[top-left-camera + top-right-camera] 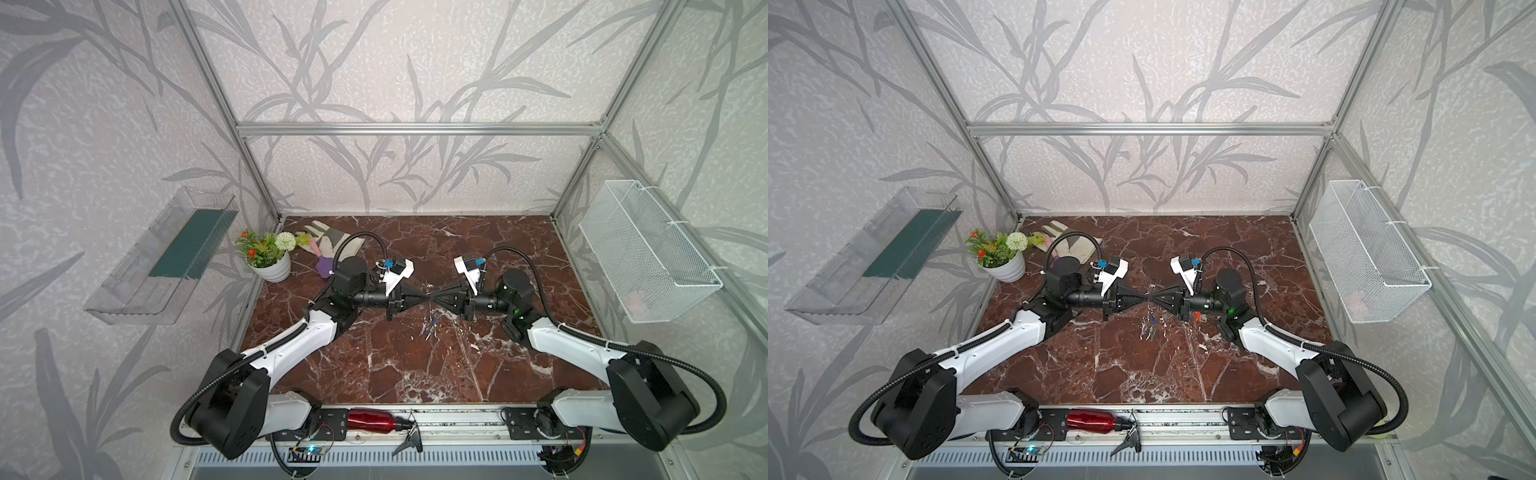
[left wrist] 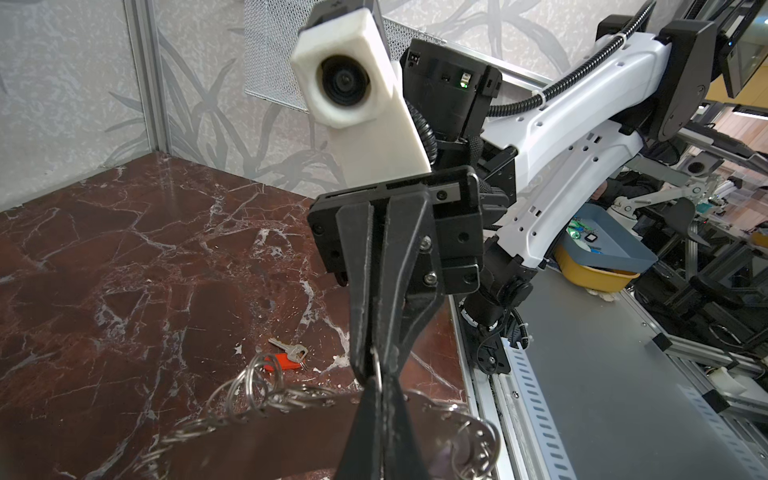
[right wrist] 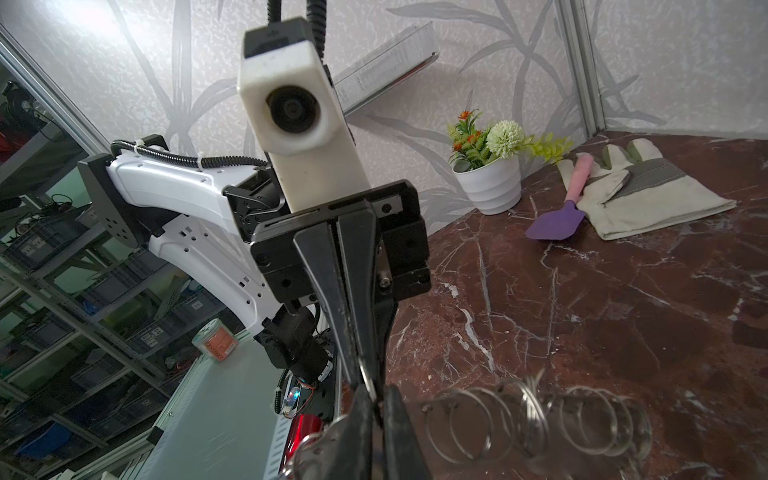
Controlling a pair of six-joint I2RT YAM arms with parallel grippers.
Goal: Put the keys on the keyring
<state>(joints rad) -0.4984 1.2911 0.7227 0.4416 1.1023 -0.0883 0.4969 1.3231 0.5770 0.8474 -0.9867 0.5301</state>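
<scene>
Two grippers pinch the keyring [image 2: 282, 432].
The left gripper [image 1: 424, 297] and right gripper [image 1: 436, 297] meet tip to tip, jaws squeezed tight on it.

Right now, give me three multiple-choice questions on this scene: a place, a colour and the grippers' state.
1. The white ribbed pot of artificial flowers stands: A at the far left corner of the red-brown marble table; B at its near right corner; C in the wire basket.
2. The plastic tag on the silver key in the left wrist view is: A green; B red-orange; C yellow.
3. The left gripper and right gripper are: A wide open; B shut on the grey keyring of metal split rings; C lying flat.
1 A, back left in both top views; 2 B, red-orange against the marble; 3 B, tips meet, pinching a ring.
</scene>
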